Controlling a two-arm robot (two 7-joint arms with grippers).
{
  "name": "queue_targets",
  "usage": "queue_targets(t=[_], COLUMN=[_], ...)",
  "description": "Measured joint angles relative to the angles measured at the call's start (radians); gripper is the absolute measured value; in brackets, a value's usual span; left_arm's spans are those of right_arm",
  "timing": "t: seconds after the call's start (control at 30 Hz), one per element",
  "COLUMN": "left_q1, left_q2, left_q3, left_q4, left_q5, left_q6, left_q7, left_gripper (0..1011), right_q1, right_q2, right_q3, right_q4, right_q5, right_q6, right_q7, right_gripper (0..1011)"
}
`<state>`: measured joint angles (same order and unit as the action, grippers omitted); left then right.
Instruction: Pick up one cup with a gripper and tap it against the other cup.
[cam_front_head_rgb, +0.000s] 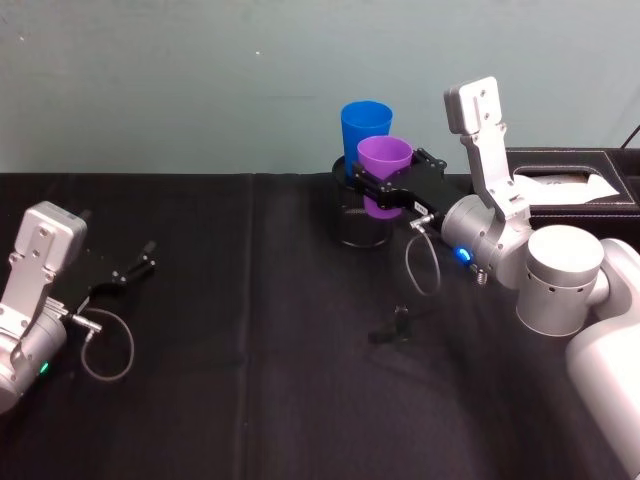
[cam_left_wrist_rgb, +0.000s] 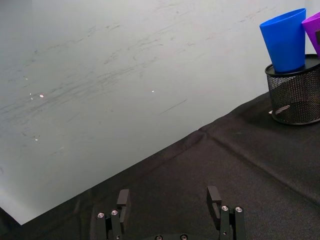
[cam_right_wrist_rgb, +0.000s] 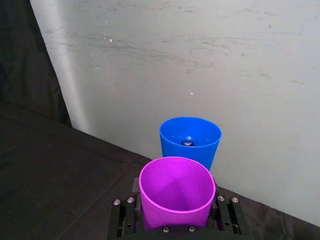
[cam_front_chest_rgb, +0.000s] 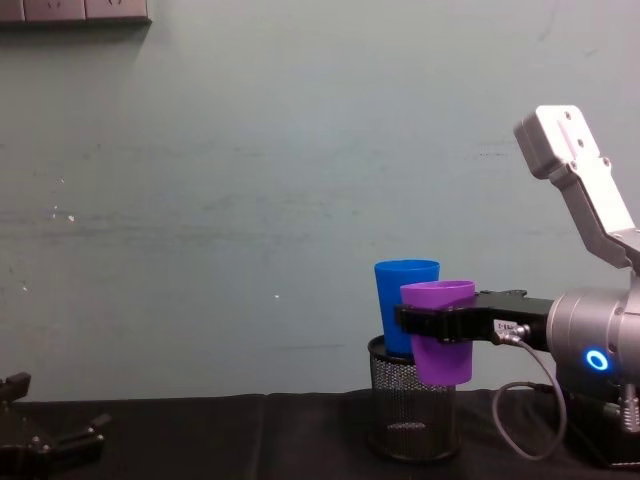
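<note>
right end effector (cam_front_head_rgb: 378, 195) (cam_right_wrist_rgb: 175, 222) (cam_front_chest_rgb: 436, 323): clamped on the purple cup, flat black jaws pressed to opposite sides of its wall around mid-height; carried clear above the counter at rear centre
purple cup (cam_front_head_rgb: 385, 158) (cam_right_wrist_rgb: 175, 192) (cam_front_chest_rgb: 443, 362) (cam_left_wrist_rgb: 314, 27): upright, mouth up, smooth tapered plastic with a thin round rim; base hanging in air beside the holder's top; just in front of the blue cup, contact between the two impossible to judge
blue cup (cam_front_head_rgb: 365, 124) (cam_right_wrist_rgb: 190, 137) (cam_front_chest_rgb: 399, 300) (cam_left_wrist_rgb: 285, 40): same tapered smooth plastic, upright, base at the top rim of the mesh holder, standing a little taller than the purple rim
mesh holder (cam_front_head_rgb: 355, 228) (cam_front_chest_rgb: 410, 415) (cam_left_wrist_rgb: 295, 95): black wire cylinder, see-through weave, standing on the counter close to the rear edge and the wall
right arm (cam_front_head_rgb: 560, 285) (cam_front_chest_rgb: 590, 345): silver-grey rounded joints, blue ring light (cam_front_head_rgb: 462, 252) (cam_front_chest_rgb: 597, 361), grey cable looping below the wrist
left end effector (cam_front_head_rgb: 140, 265) (cam_left_wrist_rgb: 168, 196) (cam_front_chest_rgb: 45, 445): fingers spread apart, gripping nothing, low over the counter's left side, well apart from both cups
counter (cam_front_head_rgb: 250, 350): black cloth, matte, faint fold lines; wide bare stretch between the two arms and in front of the holder
small black piece (cam_front_head_rgb: 395, 328): lying on the cloth in front of the holder
wall (cam_front_chest_rgb: 250, 200): pale grey-green, scuffed, rising directly behind the rear edge
black box (cam_front_head_rgb: 575, 185): stitched rim, white paper inside, at the right rear corner
</note>
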<state>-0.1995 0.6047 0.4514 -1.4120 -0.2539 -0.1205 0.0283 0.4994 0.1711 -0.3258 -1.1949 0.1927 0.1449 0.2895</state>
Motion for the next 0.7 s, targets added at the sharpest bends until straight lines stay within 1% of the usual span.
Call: queue_targets(t=[0.7], left_q1=[0.0], left_q2=[0.0], left_q3=[0.0], left_q4=[0.0], left_q5=[0.0], left_q6=[0.0], left_q7=[0.0], left_gripper=[1000], right_q1=[0.0], right_q2=[0.0], right_q3=[0.0], right_q4=[0.0], right_q5=[0.0], right_q6=[0.0], right_q7=[0.0], right_gripper=[738])
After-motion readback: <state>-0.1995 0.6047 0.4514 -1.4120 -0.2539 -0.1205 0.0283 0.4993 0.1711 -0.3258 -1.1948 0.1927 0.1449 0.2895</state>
